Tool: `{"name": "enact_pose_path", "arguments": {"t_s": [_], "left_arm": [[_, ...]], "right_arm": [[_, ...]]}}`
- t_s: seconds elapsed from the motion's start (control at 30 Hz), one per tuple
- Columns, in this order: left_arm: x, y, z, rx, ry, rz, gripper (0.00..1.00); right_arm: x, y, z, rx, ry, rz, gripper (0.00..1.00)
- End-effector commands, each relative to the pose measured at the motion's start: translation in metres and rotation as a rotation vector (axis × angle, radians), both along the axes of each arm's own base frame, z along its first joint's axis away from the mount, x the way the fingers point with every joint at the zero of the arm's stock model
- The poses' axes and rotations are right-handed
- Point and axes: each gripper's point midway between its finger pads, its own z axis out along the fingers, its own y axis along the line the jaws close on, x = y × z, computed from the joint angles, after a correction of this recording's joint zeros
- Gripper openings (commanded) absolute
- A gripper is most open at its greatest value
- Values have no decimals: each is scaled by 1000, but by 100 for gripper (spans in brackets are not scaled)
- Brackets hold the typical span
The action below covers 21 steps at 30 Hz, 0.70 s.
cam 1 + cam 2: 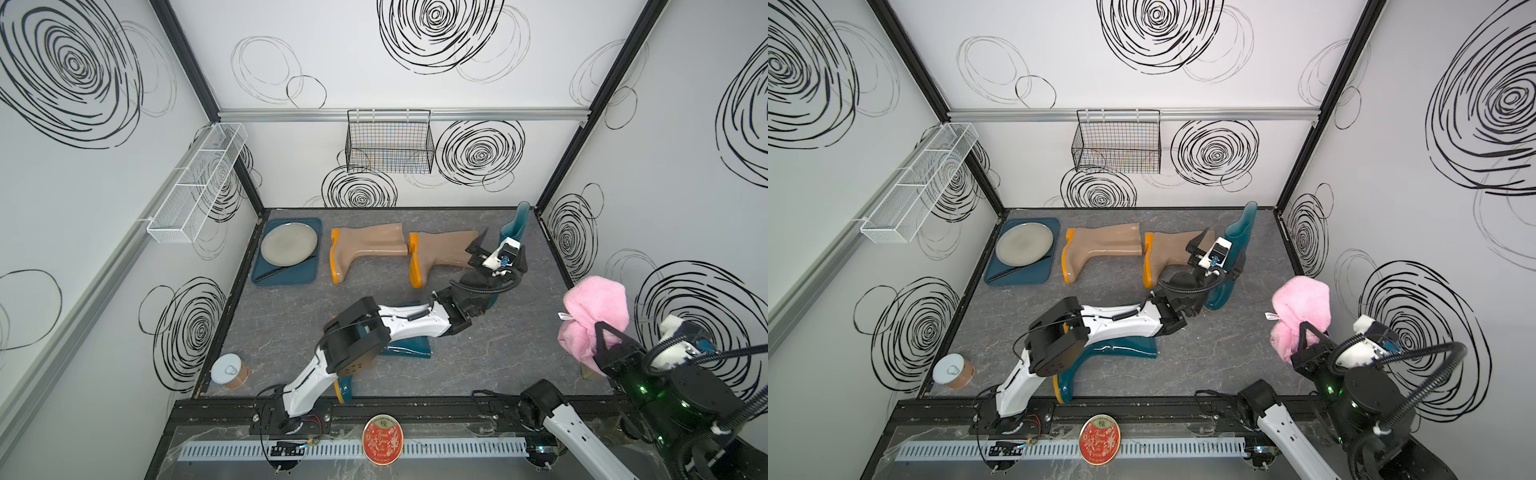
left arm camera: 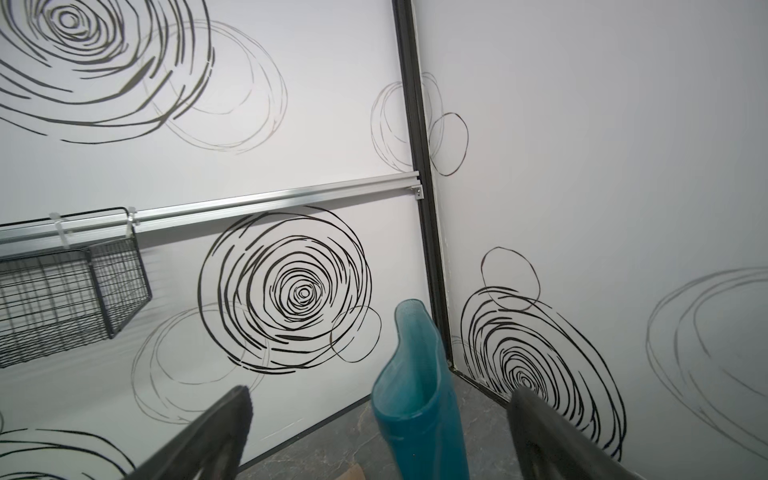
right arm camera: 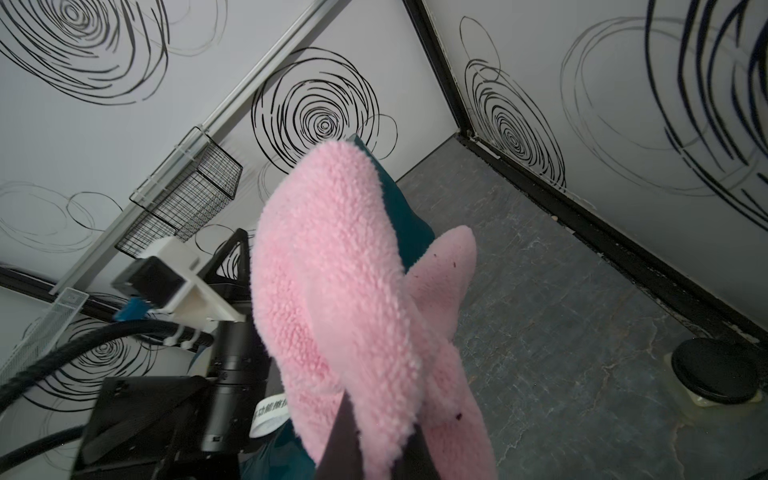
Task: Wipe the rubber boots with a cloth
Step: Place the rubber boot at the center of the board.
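Two beige rubber boots lie on their sides at the back, one (image 1: 365, 249) left of the other (image 1: 444, 253). One teal boot (image 1: 517, 222) stands upright in the back right corner. A second teal boot (image 1: 1121, 349) lies under my left arm. My left gripper (image 1: 498, 247) is open around the upright boot's shaft (image 2: 415, 395), with gaps on both sides. My right gripper (image 1: 604, 336) is raised at the right, shut on the pink cloth (image 1: 594, 311), which drapes over its fingers (image 3: 345, 436). In the right wrist view the cloth (image 3: 345, 291) fills the middle.
A teal tray (image 1: 266, 276) with a grey plate (image 1: 289, 248) sits back left. A can (image 1: 228, 370) stands front left. A black wire basket (image 1: 390, 141) and a white mesh basket (image 1: 199, 183) hang on the walls. A black-lidded jar (image 3: 715, 374) stands near the right wall.
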Motion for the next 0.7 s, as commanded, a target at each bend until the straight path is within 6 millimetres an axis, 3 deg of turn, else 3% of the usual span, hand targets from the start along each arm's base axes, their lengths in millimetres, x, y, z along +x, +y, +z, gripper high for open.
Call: {"name": "enact_pose_path", "arguments": {"t_s": [0.0,0.17,0.4,0.57,0.67], "left_arm": [[-17,42,17,-154,101,7,99],[-35,116,-23,-157,372,63,100],[-86,242,-114,6,749,268,99],[-125,290,-155,35,956,310,99],[-144,317,-181,67,1076,374,99]], "right_arm": [[20,15,-3,-69,46,43,0],[51,53,-10,-123,96,170,0],[94,115,-43,-103,157,362,0],[123,152,-61,-101,200,463,0],[131,163,-96,-106,260,488,0]]}}
